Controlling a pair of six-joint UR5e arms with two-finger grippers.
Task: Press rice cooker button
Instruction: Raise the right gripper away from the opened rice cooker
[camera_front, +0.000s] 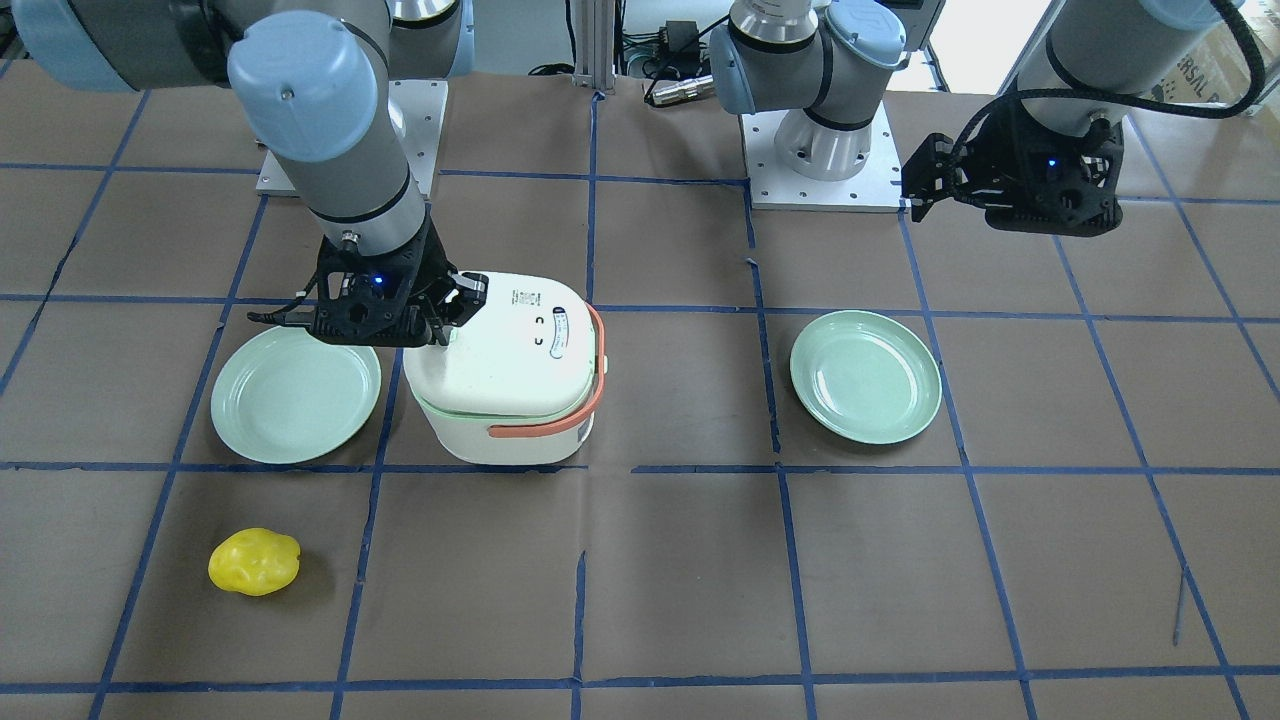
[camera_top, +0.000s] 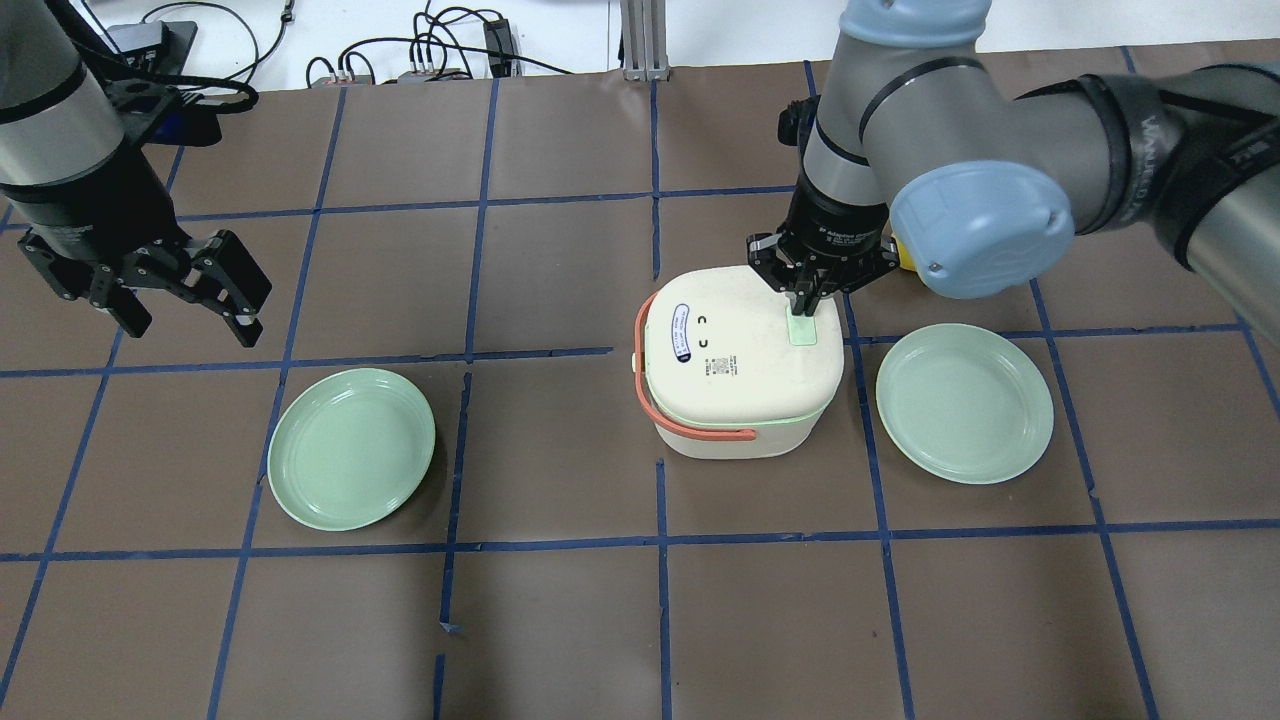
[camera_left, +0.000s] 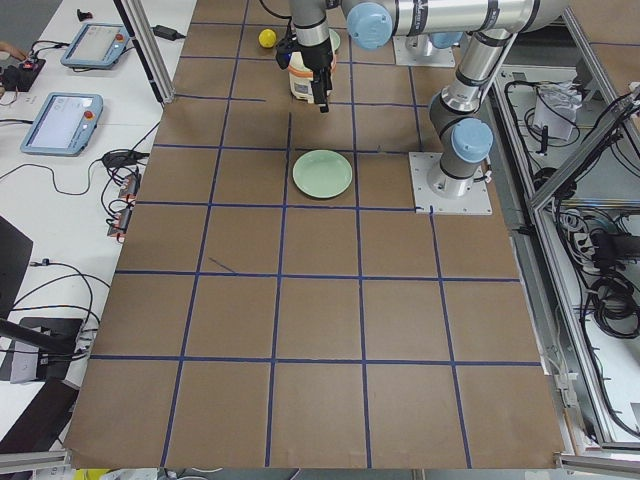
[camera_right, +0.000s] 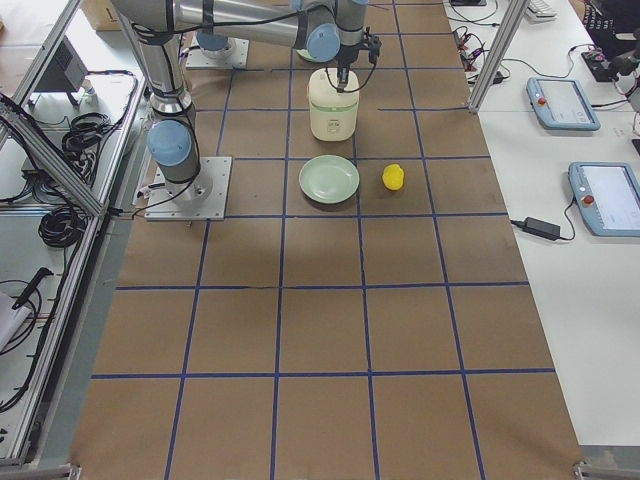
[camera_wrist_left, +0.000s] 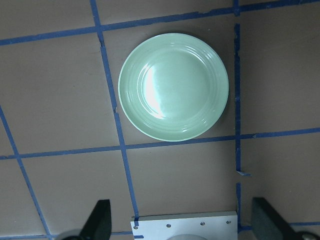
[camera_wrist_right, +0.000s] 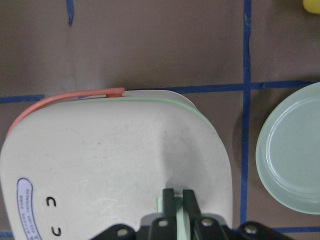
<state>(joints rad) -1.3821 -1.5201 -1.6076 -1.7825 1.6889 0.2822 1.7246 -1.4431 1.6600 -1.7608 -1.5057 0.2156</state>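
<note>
The white rice cooker (camera_top: 735, 375) with an orange handle stands mid-table, its lid closed; it also shows in the front view (camera_front: 505, 375) and the right wrist view (camera_wrist_right: 110, 170). Its pale mint button (camera_top: 802, 333) sits at the lid's edge nearest the right arm. My right gripper (camera_top: 803, 303) is shut, and its joined fingertips (camera_wrist_right: 170, 199) point straight down onto the button (camera_wrist_right: 160, 204), touching it. In the front view the right gripper (camera_front: 440, 330) hides the button. My left gripper (camera_top: 190, 312) is open and empty, hovering far to the left, also seen from the front (camera_front: 925, 190).
One mint plate (camera_top: 965, 403) lies right beside the cooker and another (camera_top: 350, 448) lies under the left side, also in the left wrist view (camera_wrist_left: 173, 86). A yellow lumpy object (camera_front: 254, 562) lies beyond the right plate. The brown table has a blue tape grid.
</note>
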